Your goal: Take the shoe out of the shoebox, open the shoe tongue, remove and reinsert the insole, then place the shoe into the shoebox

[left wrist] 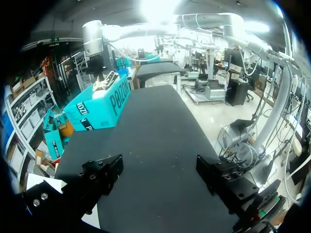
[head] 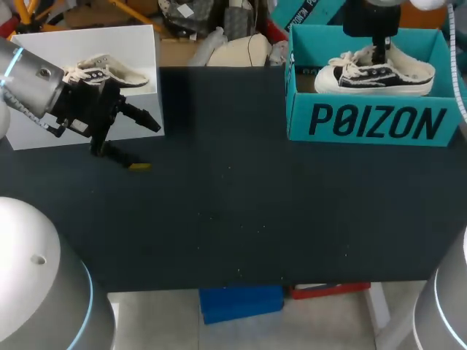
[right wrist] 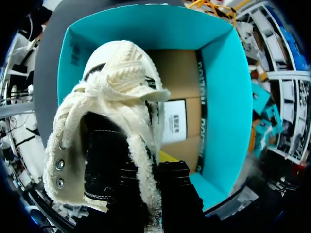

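Observation:
A black-and-cream sneaker (head: 376,73) hangs level over the open teal shoebox (head: 368,120) at the table's back right. My right gripper (head: 379,49) comes down from above and is shut on the shoe's side wall near the tongue. In the right wrist view the sneaker (right wrist: 121,97) fills the space ahead of the right gripper (right wrist: 146,167). One finger is inside the shoe and one outside, with the shoebox (right wrist: 218,97) interior below. My left gripper (head: 146,146) stands open and holds nothing, well above the table's left side. From the left wrist, the left gripper (left wrist: 160,172) faces the bare dark tabletop, with the shoebox (left wrist: 99,104) far ahead.
An open white box stands at the back left with a second, similar sneaker (head: 109,73) in it, just behind my left gripper. The dark tabletop (head: 241,211) stretches between the two arms.

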Tool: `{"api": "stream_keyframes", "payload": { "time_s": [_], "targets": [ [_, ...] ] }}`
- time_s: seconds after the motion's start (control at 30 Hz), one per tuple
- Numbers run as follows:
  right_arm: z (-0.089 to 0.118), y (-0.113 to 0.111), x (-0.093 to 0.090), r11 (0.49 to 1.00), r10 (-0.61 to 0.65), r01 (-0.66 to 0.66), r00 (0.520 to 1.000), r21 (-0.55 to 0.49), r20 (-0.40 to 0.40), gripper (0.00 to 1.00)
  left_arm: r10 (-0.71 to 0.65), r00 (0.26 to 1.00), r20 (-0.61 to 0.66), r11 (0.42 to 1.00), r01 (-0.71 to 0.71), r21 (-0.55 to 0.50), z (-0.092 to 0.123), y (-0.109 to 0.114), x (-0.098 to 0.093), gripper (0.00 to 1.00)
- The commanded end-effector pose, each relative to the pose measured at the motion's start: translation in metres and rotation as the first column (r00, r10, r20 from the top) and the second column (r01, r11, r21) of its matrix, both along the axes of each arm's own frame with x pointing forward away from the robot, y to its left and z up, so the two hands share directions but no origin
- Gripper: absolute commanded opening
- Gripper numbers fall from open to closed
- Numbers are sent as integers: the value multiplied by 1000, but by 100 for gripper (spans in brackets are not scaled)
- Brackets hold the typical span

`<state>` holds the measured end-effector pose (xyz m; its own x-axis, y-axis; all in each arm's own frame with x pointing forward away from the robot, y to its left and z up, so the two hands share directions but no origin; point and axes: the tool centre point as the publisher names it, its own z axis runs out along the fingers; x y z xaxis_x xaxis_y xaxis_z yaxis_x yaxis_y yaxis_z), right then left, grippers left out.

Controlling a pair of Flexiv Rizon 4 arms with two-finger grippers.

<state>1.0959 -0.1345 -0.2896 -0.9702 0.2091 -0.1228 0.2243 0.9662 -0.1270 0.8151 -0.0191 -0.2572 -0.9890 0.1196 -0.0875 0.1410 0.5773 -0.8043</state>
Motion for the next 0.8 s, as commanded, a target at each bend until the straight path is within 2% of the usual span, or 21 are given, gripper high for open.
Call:
{"api": "stream_keyframes", "payload": {
  "time_s": [0.03,0.33,0.8],
  "targets": [
    [-21,-3,10,1000,4,-4,1000,20,-8,0,3,1000,4,1000,-3,1,-1,0,-1,100],
    [-51,-2,14,998,15,-15,1000,58,7,0,3,1000,4,1000,-3,1,-1,0,-1,100],
    [-95,-3,14,997,15,-10,998,80,-56,0,3,1000,4,1000,-3,1,-1,0,-1,100]
  ]
}}
